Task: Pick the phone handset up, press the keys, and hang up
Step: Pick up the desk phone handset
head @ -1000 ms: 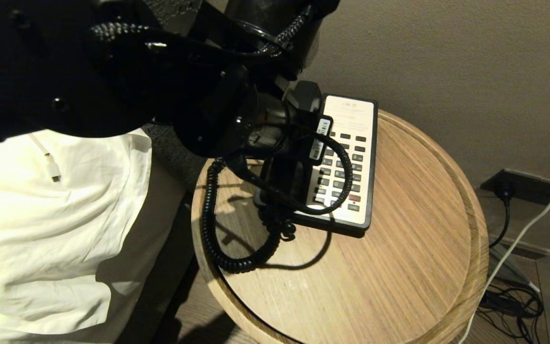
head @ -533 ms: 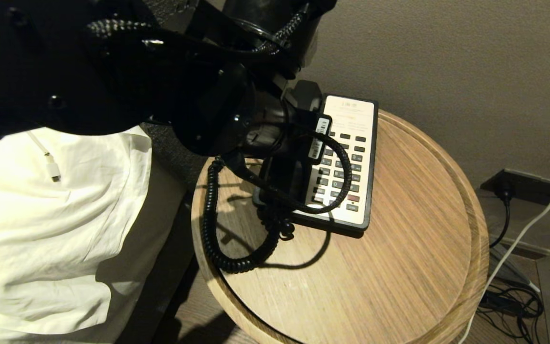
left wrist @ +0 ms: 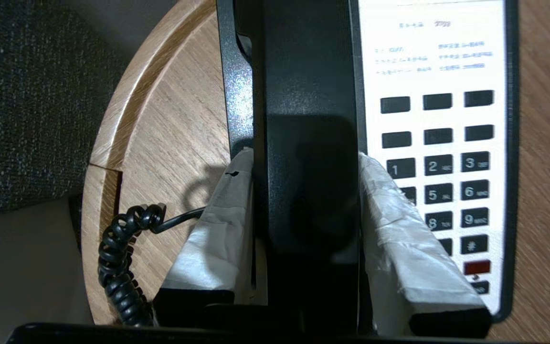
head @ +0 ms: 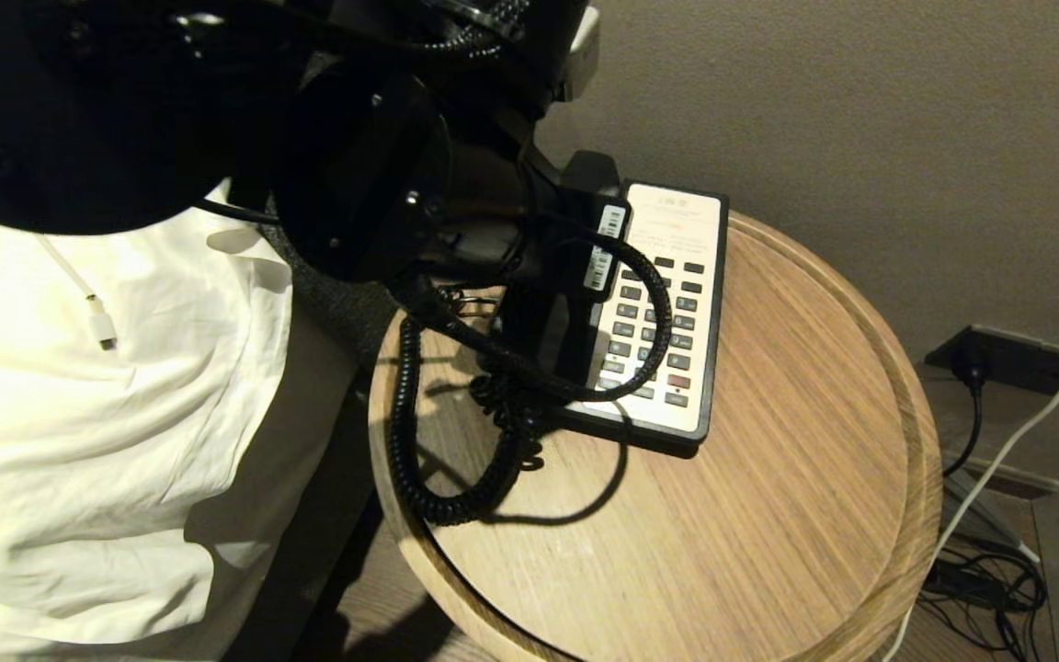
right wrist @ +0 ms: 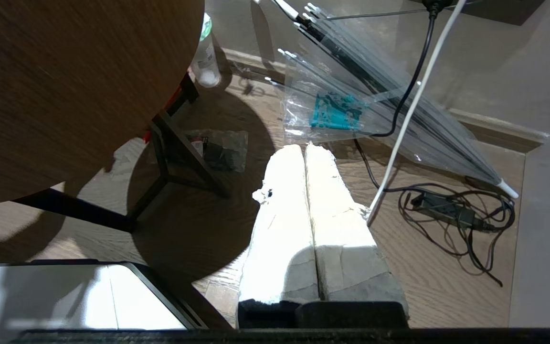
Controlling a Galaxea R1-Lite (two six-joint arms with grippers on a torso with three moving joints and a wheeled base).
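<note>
The round wooden surface [head: 768, 515] has a raised rim. Resting directly on it: the black phone base [head: 709, 368] and the coiled cord [head: 405, 432].

The keys [left wrist: 451, 191] read 1, 2, 3, 5, 6, 8, 9 and #.

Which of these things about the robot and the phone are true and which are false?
1. The left gripper is shut on the phone handset. True.
2. The keys include one red button. True.
3. The phone sits on a square glass table. False: the round wooden table holds it.
4. The right gripper is pressing the keys. False: it hangs shut, low beside the table, above the floor, holding nothing.
5. The coiled cord lies partly on the table. True.
</note>
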